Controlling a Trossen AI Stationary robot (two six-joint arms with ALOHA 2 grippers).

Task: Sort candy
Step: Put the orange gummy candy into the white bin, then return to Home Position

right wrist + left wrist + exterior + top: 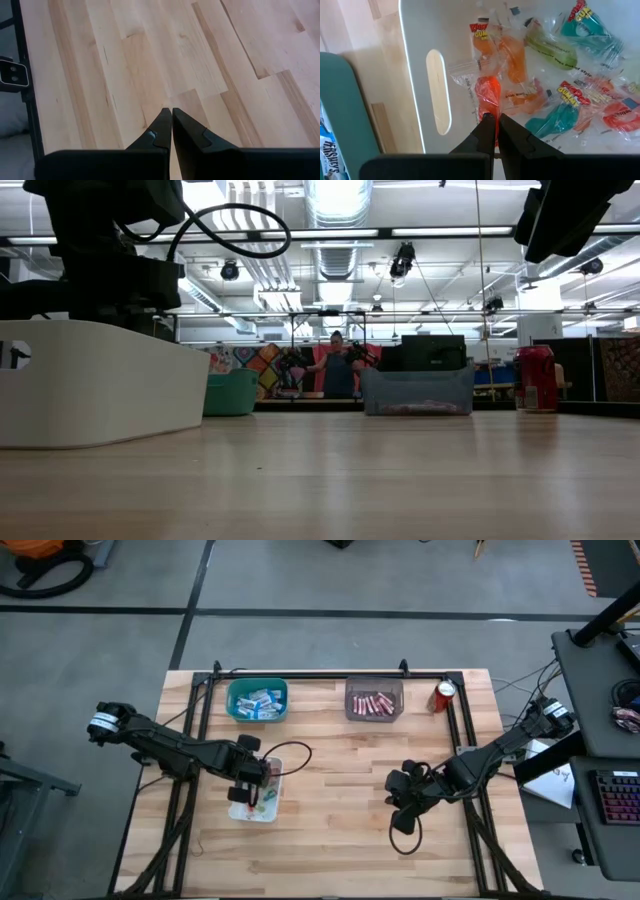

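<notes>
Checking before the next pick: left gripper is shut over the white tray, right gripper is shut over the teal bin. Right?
Not quite. The right gripper is shut over bare table, not the teal bin, as the high view shows. The left gripper is shut over the white tray, as you said.

On the wooden counter [330, 830], a white plastic tray [262, 808] sits at 8 o'clock; a teal bin [257, 700] at 11; a clear bin [374, 701] at 12; a red soda can [444, 696] at 1.

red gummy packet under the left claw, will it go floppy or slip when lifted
Probably floppy: the red gummy packet is a thin clear wrapper, crinkled at the ends. Likely light, being small among the other sweets in the white tray. The glossy film may slip from the shut left claw.
</notes>
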